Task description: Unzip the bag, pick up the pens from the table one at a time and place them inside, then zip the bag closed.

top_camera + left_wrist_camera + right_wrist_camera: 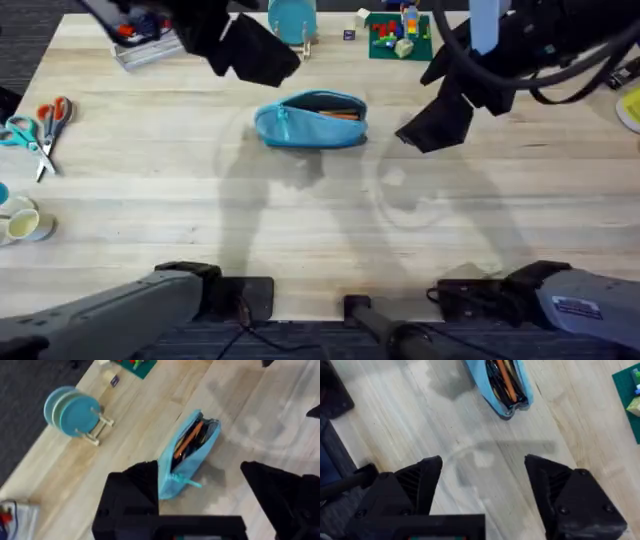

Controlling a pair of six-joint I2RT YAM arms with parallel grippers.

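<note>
The light blue bag (pixel 311 123) lies in the middle of the table (pixel 300 220) with its zipper open. An orange pen (pixel 337 114) lies inside along its length, and the right wrist view shows the orange pen (pixel 506 381) next to darker shapes in the opening. My left gripper (pixel 262 55) hangs open above the table, behind and left of the bag; in its own view the bag (pixel 192 462) sits between its fingers (pixel 132 487). Off the bag's right end, my right gripper (pixel 432 127) hovers open and holds nothing.
A teal disc on a wooden stand (pixel 292 18) and a green plate with bricks (pixel 398 35) stand at the back. Scissors (pixel 45 125) and cups (pixel 20 222) lie at the left edge. A clear box (pixel 148 45) sits at the back left.
</note>
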